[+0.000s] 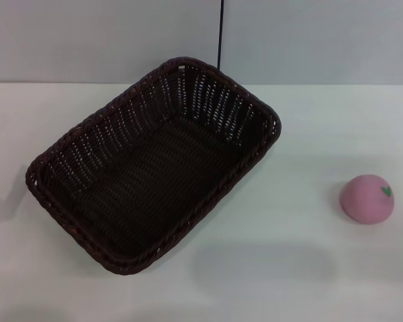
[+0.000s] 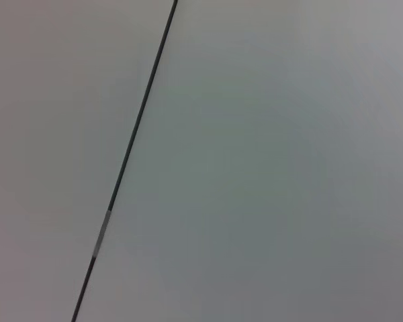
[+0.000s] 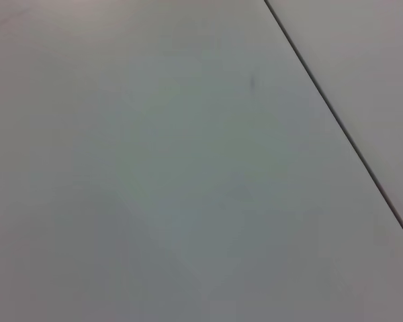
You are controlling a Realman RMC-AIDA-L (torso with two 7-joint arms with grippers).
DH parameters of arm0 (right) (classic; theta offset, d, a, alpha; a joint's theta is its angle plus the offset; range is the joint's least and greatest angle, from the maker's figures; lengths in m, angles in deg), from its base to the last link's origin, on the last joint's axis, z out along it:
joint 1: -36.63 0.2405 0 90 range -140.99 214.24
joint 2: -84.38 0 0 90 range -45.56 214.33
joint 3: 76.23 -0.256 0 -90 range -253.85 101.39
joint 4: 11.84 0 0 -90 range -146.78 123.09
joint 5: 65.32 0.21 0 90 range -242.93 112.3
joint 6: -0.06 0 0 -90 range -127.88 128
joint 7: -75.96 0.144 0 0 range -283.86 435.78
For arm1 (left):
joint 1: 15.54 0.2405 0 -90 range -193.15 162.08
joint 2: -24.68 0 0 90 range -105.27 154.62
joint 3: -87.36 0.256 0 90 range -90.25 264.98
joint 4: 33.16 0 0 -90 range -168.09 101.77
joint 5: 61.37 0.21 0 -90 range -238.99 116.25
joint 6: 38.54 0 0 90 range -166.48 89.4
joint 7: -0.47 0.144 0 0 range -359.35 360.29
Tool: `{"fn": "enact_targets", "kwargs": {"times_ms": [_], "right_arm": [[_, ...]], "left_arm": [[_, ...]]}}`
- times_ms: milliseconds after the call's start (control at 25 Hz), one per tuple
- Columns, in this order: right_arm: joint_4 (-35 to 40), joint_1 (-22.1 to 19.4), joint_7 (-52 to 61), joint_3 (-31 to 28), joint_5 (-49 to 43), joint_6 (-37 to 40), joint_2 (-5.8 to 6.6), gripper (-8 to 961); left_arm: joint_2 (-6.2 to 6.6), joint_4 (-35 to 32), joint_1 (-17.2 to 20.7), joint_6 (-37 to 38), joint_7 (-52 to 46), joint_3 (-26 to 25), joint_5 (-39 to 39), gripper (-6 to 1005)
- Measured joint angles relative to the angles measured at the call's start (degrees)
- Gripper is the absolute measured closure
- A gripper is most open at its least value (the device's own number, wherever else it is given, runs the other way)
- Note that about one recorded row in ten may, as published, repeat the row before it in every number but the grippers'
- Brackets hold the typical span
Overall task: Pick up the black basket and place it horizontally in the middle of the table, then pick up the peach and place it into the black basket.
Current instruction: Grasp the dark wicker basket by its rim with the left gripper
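On the white worktop (image 1: 309, 268) the black basket (image 1: 154, 164) lies slanted, left of the middle, and the peach (image 1: 368, 198) sits well apart at the right. No pincer is seen in any view, so I cannot tell if they are wide or narrow. I judge the basket light and stiff, best gripped on its braided rim; the smooth round peach may roll.

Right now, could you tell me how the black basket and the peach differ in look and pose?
The black basket is large, rectangular, dark woven wicker; the peach is small, round, smooth pink. The basket lies diagonally, left of centre; the peach sits apart, to the right. The basket is open and empty; the peach is solid. Both rest on the white table, untouched.
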Motion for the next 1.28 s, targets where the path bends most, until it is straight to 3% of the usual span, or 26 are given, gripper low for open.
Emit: {"fn": "enact_targets", "kwargs": {"times_ms": [480,640,800,880,920,960,1040,1080,1160,1200,1280], "right_arm": [[0.2,0.1,0.7,-0.2,0.2,-1.9,-0.07,258],[0.4,0.1,1.1,-0.2,0.3,-1.6,0.02,258],[0.5,-0.1,1.3,-0.3,0.4,-2.6,0.08,258],[0.7,0.0,1.3,-0.3,0.4,-2.6,0.10,258],[1.1,-0.2,1.4,-0.3,0.4,-2.3,0.13,258],[1.1,-0.2,1.4,-0.3,0.4,-2.3,0.13,258],[1.3,-0.7,1.4,-0.7,0.4,-1.9,0.15,258],[1.3,-0.7,1.4,-0.7,0.4,-1.9,0.15,258],[1.3,-1.1,1.4,-1.3,0.4,-1.8,0.16,258],[1.4,-1.4,1.5,-1.7,0.4,-1.6,0.16,258],[1.4,-1.5,1.5,-1.8,0.4,-1.3,0.17,259]], "left_arm": [[-0.23,-0.6,-0.4,-0.5,-0.2,0.6,0.2,291],[0.06,-5.2,-0.4,-0.9,-4.3,1.5,2.8,292],[0.71,-17.6,0.4,-2.2,-16.4,1.5,10.4,292],[1.59,-26.4,0.6,-3.2,-25.8,1.3,15.7,292],[2.53,-36.0,0.5,-3.5,-36.5,1.3,21.7,292],[2.53,-36.0,0.5,-3.5,-36.5,1.3,21.7,292],[2.75,-44.8,0.2,-3.2,-44.1,1.3,26.3,292],[2.62,-49.1,0.0,-3.2,-47.6,1.3,28.9,292],[2.62,-49.1,0.0,-3.2,-47.6,1.3,28.9,292],[1.42,-60.4,-1.0,-3.0,-55.4,1.5,36.5,292],[-0.53,-71.3,-3.2,-3.3,-62.9,2.4,47.0,292]]}}
